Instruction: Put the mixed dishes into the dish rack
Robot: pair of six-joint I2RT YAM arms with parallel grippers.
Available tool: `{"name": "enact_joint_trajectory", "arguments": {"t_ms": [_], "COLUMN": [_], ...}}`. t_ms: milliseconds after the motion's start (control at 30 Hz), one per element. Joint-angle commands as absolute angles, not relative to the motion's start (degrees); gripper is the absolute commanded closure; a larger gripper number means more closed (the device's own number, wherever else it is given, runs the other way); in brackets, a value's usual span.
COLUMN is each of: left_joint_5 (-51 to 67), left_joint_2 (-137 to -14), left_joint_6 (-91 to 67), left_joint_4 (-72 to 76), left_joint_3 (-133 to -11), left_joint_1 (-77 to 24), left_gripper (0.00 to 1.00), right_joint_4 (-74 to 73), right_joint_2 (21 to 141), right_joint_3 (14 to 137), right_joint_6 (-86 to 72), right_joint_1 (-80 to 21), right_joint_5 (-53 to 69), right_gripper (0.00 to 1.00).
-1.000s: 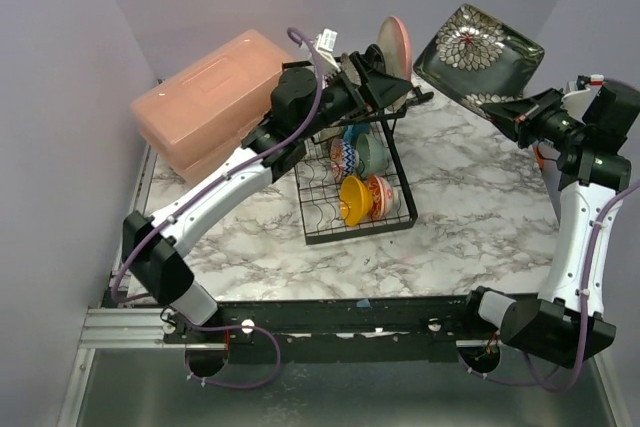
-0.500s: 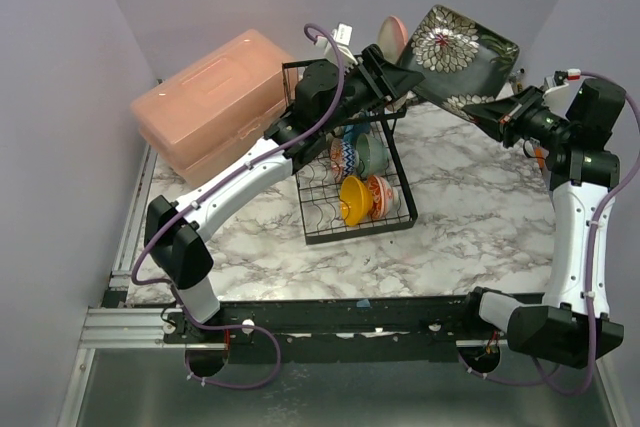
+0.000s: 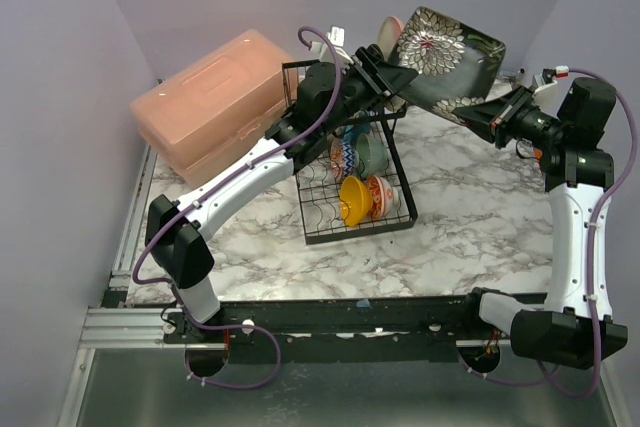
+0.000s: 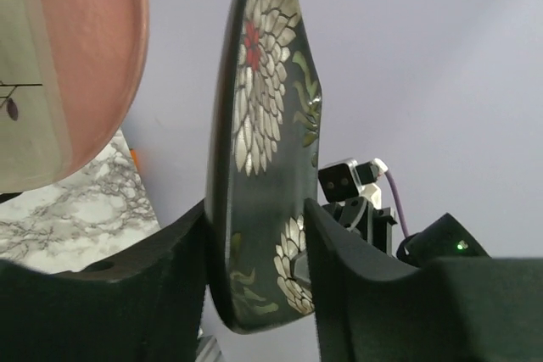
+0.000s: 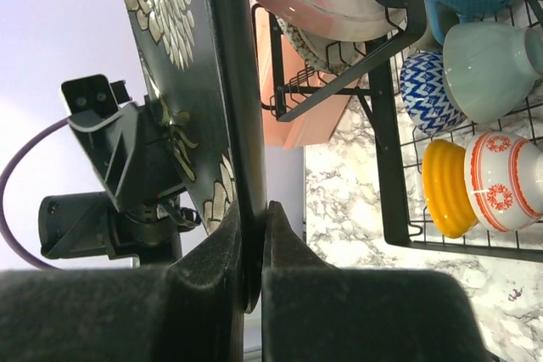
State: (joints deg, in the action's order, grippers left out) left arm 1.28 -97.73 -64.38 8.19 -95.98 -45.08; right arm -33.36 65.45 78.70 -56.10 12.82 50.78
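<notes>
You've no text, label, brand or number to read in any view. The white tag (image 3: 337, 36) on the left arm's cable is too small to make out, and the marks on the plate (image 3: 450, 57) are a flower pattern, not lettering

Overhead; wrist close-ups, perhaps opposed, of plate (image 3: 450, 52)
</notes>
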Motion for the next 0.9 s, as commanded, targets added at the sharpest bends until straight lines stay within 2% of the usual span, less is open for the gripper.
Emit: {"name": "enact_joint_trajectory", "arguments": {"t_ms": [0, 167, 233, 267, 367, 500, 667, 800, 833, 867], "left_joint_5": [-1.57, -0.07, 1.49, 2.35, 4.38, 5.89, 6.00, 7.69, 8.12, 8.58], "left_joint_2": [-97.86, -96.94, -96.15, -95.75, -94.56, -92.60, -90.80, -90.71, -90.65, -90.34], "left_joint_6": [-66.01, -67.49, -68.73, -69.60, -71.13, -72.38, -74.43, -77.24, -77.81, -78.19], "left_joint_4": [8.44, 10.52, 13.44, 15.66, 19.77, 23.09, 26.76, 30.42, 31.36, 32.07], "left_joint_3": [-96.53, -94.81, -93.19, -91.98, -89.92, -87.20, -83.62, -81.84, -81.24, -80.66], "left_joint_1": [-45.33, -45.26, -45.27, -45.27, -45.29, -45.25, -45.18, -45.18, -45.20, -45.18], "left_gripper": [0.61, 1.00, 1.00, 1.00, 1.00, 1.00, 1.00, 1.00, 1.00, 1.00], "right_joint_4": [-29.29, -30.27, -32.67, -33.27, -32.25, -30.80, -26.86, -25.22, -25.31, -25.52], "right_joint_2": [62.69, 62.07, 62.37, 62.55, 62.98, 64.70, 64.93, 66.59, 67.28, 67.95], "right_joint_3": [82.71, 82.14, 82.56, 82.44, 81.11, 81.19, 81.09, 81.87, 82.52, 83.32], "right_joint_6": [-55.02, -51.11, -47.98, -47.05, -45.62, -45.07, -47.53, -48.45, -48.47, -48.24], "right_joint_1": [12.13, 11.60, 11.60, 11.65, 11.61, 11.52, 8.17, -0.80, -3.56, -6.61], "right_joint_5": [54.74, 53.05, 50.77, 49.91, 48.94, 48.38, 43.68, 36.94, 35.04, 32.43], "right_gripper": [1.00, 1.00, 0.97, 0.93, 0.67, 0.53, 0.52, 0.51, 0.54, 0.61]}}
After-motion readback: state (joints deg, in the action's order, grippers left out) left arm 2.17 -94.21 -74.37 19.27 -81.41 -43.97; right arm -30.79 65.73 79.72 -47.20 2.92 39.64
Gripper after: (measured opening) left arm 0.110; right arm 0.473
